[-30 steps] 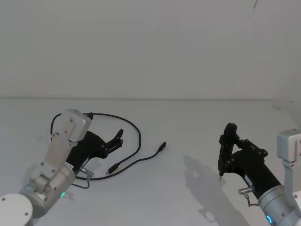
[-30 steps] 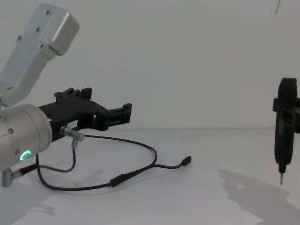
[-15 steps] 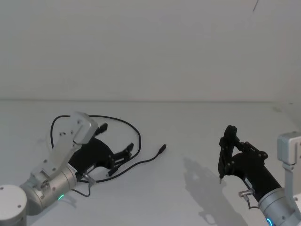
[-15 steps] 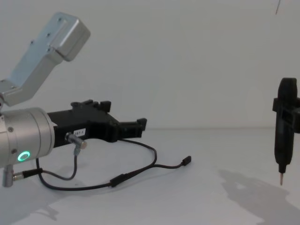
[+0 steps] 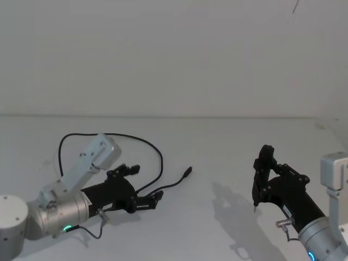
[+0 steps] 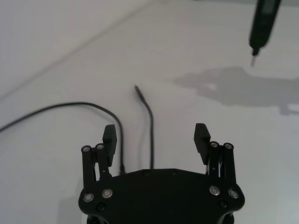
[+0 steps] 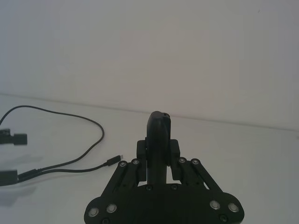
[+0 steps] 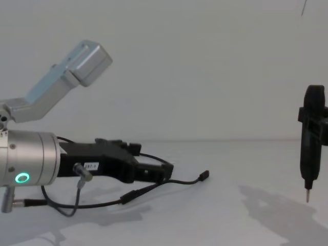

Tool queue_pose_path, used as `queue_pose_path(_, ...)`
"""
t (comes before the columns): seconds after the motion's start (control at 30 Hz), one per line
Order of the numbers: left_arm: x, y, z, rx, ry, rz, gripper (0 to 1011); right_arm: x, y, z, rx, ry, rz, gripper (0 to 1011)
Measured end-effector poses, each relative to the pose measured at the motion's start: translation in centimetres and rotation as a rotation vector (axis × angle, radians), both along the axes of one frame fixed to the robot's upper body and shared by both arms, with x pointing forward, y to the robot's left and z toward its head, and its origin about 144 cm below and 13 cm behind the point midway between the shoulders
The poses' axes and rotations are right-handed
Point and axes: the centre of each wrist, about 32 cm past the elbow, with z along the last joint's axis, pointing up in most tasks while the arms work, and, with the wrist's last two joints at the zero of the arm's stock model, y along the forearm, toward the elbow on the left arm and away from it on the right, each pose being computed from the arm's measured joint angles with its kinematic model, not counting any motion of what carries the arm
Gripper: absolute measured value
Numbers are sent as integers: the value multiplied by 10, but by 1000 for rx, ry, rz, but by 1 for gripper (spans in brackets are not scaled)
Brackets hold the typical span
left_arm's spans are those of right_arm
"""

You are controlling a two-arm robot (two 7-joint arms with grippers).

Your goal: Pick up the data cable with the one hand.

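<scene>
**LEFT GRIPPER SPREAD OVER DATA CABLE; CABLE FLAT ON TABLE**

**Head view.** A long, thin black data cable [image 5: 161,156] is laid on the white table [image 5: 228,147] at the robot's left. It is arranged in a wide loop, and one branch is ended by a small black plug [image 5: 187,172] toward the middle. The black two-fingered left gripper [image 5: 144,184] is carried on a silver cylinder [image 5: 51,215] with a green glowing ring [image 5: 66,228]. It is held low over the near part of the loop with its fingers spread wide. Contact with the cable cannot be made out. A slim black tool is held by the right gripper above the table at the right, point down, well apart from the cable.

**Left wrist view.** The left gripper's fingers [image 6: 110,137] are shown far apart, with nothing clamped. Two strands of the data cable [image 6: 150,121] are seen between them, one just beside a finger and one near the middle. The plug [image 6: 138,88] lies beyond on the table.

**Right wrist view.** The right gripper [image 7: 159,135] is shown with its fingers closed on an upright black tool. The data cable [image 7: 88,122] is seen farther off, flat on the table.

**Chest view.** The left gripper [image 8: 156,169] is held level, just above the table, and a small white label [image 8: 91,166] is borne on its side. A short grey lead [image 8: 79,187] hangs from its base. The data cable [image 8: 184,181] is seen passing behind the fingertips, and its thicker inline joint [image 8: 128,197] lies below the gripper. The tool in the right gripper [image 8: 307,177] is ended by a brass-coloured point [image 8: 307,197].
</scene>
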Motion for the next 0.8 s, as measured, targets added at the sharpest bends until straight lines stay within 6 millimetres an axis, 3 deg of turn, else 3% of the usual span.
queue_pose_path(0.37,35,3,0,63,162,-154,1001,0,0,0,0,0,0,279)
queue_pose_path(0.8,78,-8,-1,113,251,-257,1001,0,0,0,0,0,0,279)
